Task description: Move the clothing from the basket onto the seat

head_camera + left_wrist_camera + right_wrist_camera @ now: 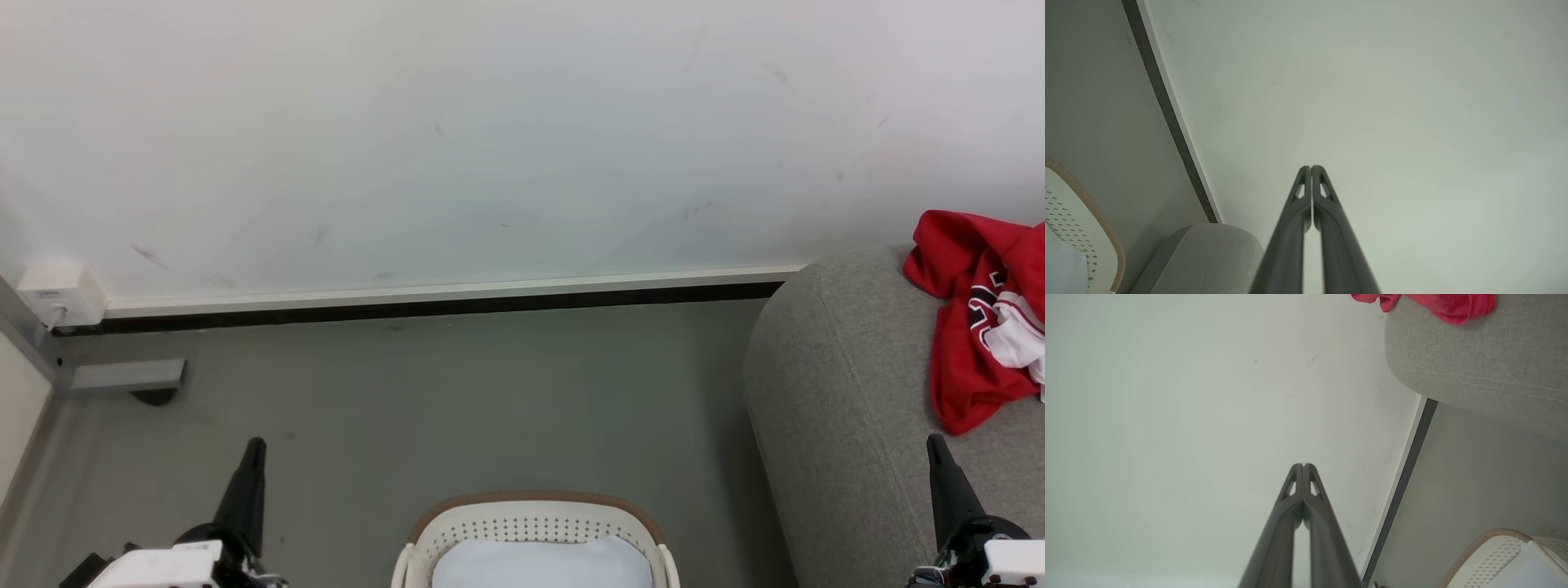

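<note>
Head view: the left gripper (255, 445) stands at the lower left over the grey floor (457, 392), fingers pressed together, holding nothing. The right gripper (936, 441) stands at the lower right in front of the seat (841, 408), fingers likewise together and empty. The basket (531, 496) sits on the floor at the bottom centre, between the two grippers, and contains pale white fabric (543, 563). The clothing (971, 327), red with white trim and lettering, lies crumpled on top of the seat at the right edge, well apart from the basket. A white wall (490, 139) with a dark baseboard (424, 309) runs behind.

Left wrist view: the two dark fingers meet at their tips and point at the wall. The basket rim and a rounded corner of the seat appear at the lower left.

Right wrist view: the fingers are closed tip to tip. The red clothing rests on the seat at the upper right; the basket with the pale fabric is at the lower right.
</note>
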Available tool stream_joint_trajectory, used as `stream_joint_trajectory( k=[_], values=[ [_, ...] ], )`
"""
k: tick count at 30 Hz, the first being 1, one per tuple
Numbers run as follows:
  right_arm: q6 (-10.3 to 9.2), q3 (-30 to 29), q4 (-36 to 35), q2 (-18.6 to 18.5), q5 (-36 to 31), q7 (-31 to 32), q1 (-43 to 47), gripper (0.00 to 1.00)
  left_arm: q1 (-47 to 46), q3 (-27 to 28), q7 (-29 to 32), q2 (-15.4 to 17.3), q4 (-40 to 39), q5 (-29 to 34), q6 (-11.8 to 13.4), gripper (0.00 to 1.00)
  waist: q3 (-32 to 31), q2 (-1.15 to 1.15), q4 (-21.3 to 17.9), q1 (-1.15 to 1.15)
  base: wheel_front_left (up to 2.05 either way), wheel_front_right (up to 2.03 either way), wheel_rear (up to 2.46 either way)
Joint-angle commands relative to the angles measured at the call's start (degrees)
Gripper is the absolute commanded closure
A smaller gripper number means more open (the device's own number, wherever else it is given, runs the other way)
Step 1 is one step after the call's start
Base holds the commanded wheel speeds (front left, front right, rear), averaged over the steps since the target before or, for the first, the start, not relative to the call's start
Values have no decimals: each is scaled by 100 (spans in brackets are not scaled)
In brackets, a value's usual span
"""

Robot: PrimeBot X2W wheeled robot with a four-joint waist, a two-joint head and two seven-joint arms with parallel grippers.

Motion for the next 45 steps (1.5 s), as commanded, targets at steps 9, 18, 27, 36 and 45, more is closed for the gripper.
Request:
stream_joint_trajectory(
  k=[9, 18, 27, 36, 45],
  values=[
    [-14, -27, -29, -24, 1, 19, -66, 100, -53, 13, 24, 12, -16, -76, -36, 100, 0, 0, 0, 0, 0, 0, 0],
    [-14, -28, -29, -22, -1, 21, -66, 100, -53, 12, 23, 12, -15, -77, -36, 100, 0, 0, 0, 0, 0, 0, 0],
    [-14, -29, -29, -21, -3, 22, -66, 100, -53, 12, 23, 12, -16, -77, -36, 100, 0, 0, 0, 0, 0, 0, 0],
    [-14, -30, -29, -20, -5, 24, -65, 100, -52, 11, 23, 13, -17, -78, -36, 100, 0, 0, 0, 0, 0, 0, 0],
    [-14, -31, -28, -19, -7, 25, -66, 100, -52, 11, 22, 13, -17, -78, -36, 100, 0, 0, 0, 0, 0, 0, 0]
  ],
)
